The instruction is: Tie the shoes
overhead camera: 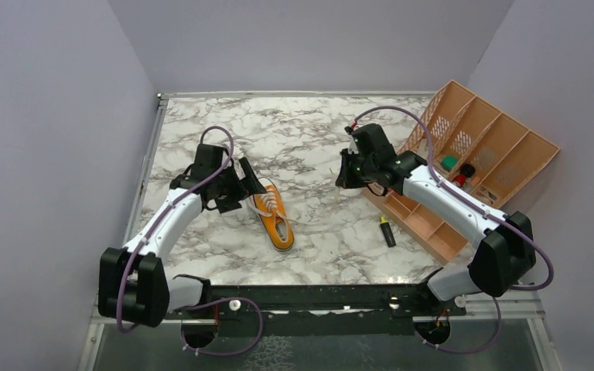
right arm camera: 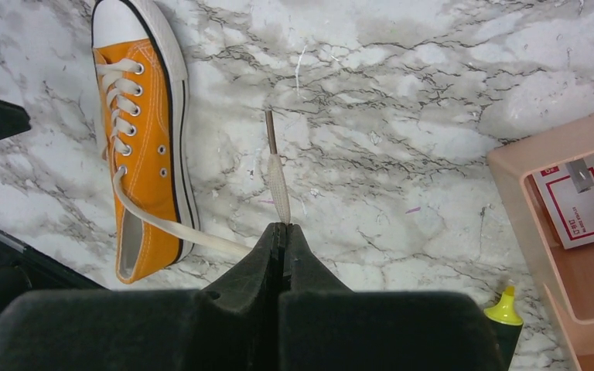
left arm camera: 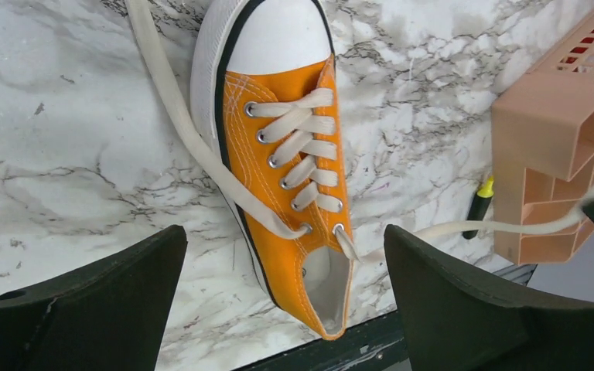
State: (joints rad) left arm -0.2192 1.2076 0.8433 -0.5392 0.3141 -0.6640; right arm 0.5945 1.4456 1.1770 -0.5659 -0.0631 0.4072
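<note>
1. The sneaker (overhead camera: 274, 220) sits upright on its sole on the marble table (overhead camera: 317, 131), left of centre. It is just in front of my left arm, with its toe away from the arm bases.
2. It is orange canvas with a white rubber sole edged by a dark line and a white toe cap (left arm camera: 278, 35). Flat white laces cross through metal eyelets and are not tied.
3. My left gripper (left arm camera: 285, 239) is spread wide and empty. It hangs by the toe end, with one finger showing on either side of the shoe in its wrist view.
4. My right gripper (right arm camera: 280, 232) is pinched closed on the held lace (right arm camera: 178, 230), which runs from a top eyelet to its tips. The lace's stiff end (right arm camera: 277, 166) pokes out beyond them.
5. The loose lace (left arm camera: 166, 100) lies on the marble alongside the shoe and leaves the top of the left wrist view, so I cannot see its tip there.
6. From above, a left finger covers part of the toe, and the held lace is too thin to follow.
7. In the right wrist view, the peach organiser (right arm camera: 580, 232) and a yellow-capped marker (right arm camera: 504, 309) are cut off by the frame and the gripper body.
</note>
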